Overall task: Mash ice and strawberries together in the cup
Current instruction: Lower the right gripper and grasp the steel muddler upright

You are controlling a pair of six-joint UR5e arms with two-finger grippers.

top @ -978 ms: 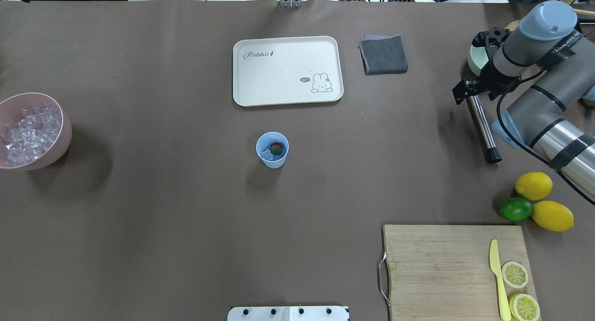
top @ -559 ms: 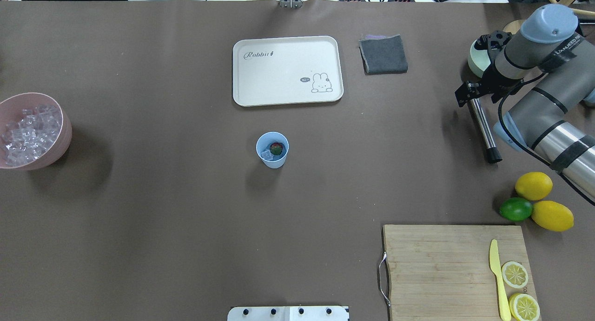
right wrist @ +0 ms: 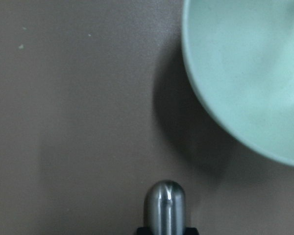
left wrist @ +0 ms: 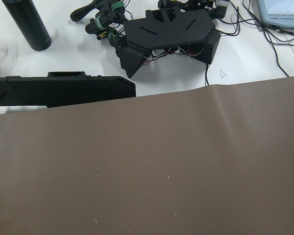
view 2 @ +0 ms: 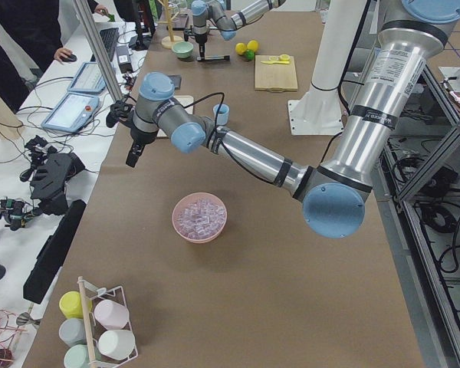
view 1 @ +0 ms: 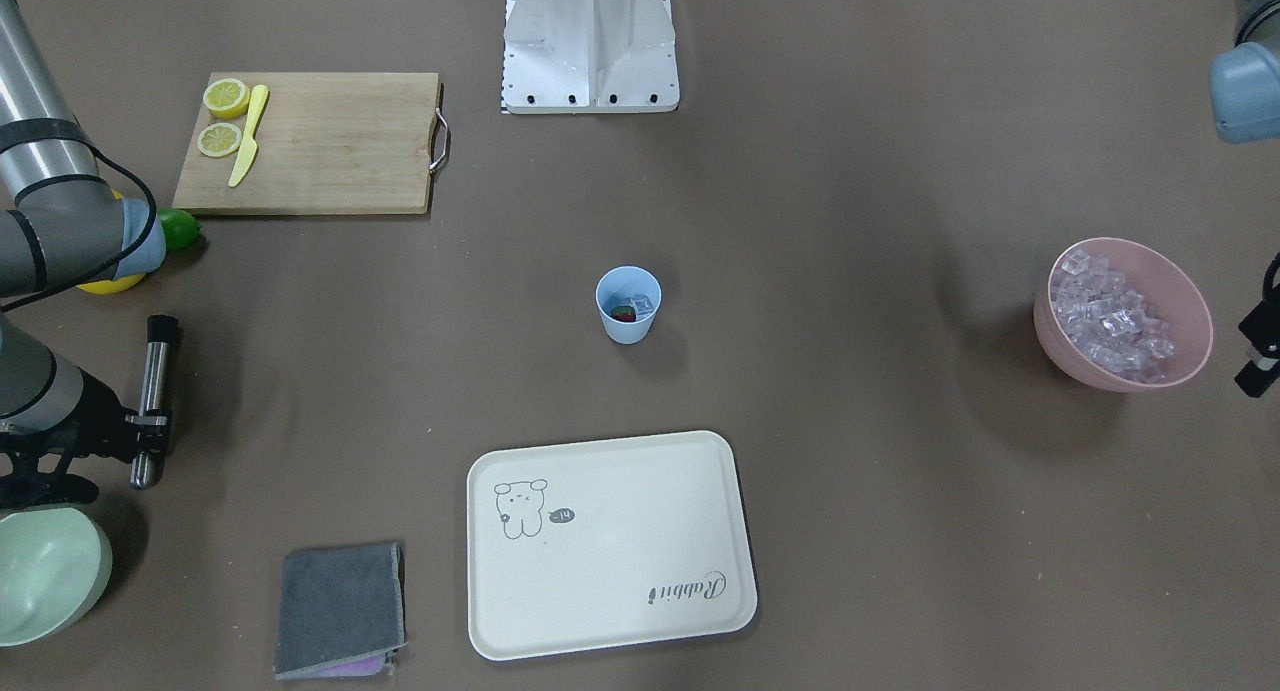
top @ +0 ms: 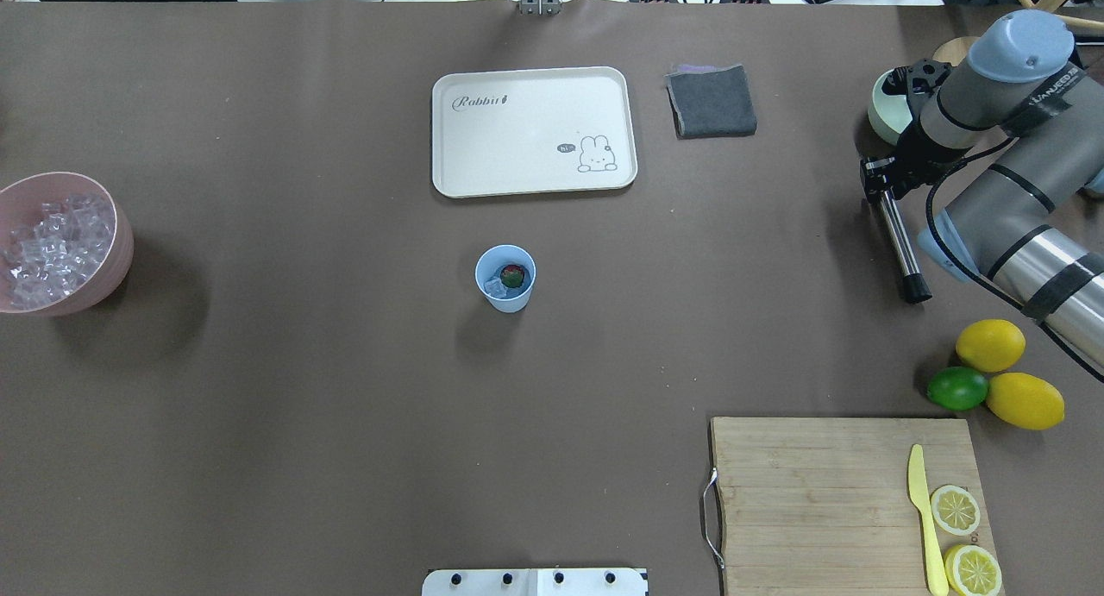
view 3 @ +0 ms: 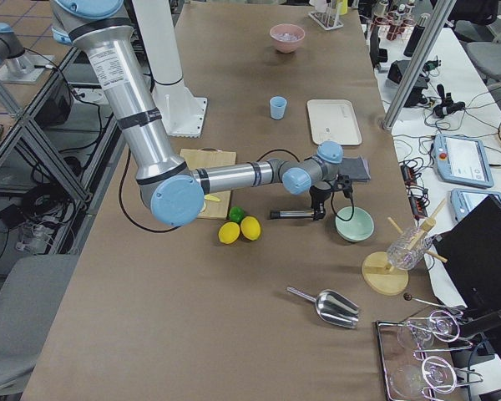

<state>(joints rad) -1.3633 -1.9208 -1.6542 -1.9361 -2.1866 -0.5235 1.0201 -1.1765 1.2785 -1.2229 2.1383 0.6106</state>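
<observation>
The light-blue cup (top: 505, 292) (view 1: 628, 328) stands upright mid-table with a red strawberry (top: 513, 275) (view 1: 624, 314) and a few ice cubes (top: 493, 287) inside. More ice (top: 52, 242) fills the pink bowl (top: 123, 242) at the far left. A steel muddler (top: 899, 247) (view 1: 153, 371) lies flat on the table at the right. My right gripper (top: 880, 180) (view 1: 148, 433) is shut around its far end, whose rounded tip (right wrist: 166, 205) shows in the right wrist view. My left gripper (view 2: 132, 157) hangs off the table's left end beyond the pink bowl; I cannot tell its state.
A pale-green bowl (top: 880, 117) (right wrist: 250, 73) sits just behind the right gripper. A cream tray (top: 535, 130) and grey cloth (top: 711, 102) lie at the back. Two lemons (top: 990, 344), a lime (top: 957, 388) and a cutting board (top: 819, 492) with a knife (top: 923, 518) lie front right.
My right gripper's fingers, wide open a second ago, have closed in on the muddler's far end. The cup, bowls and muddler have not moved.
</observation>
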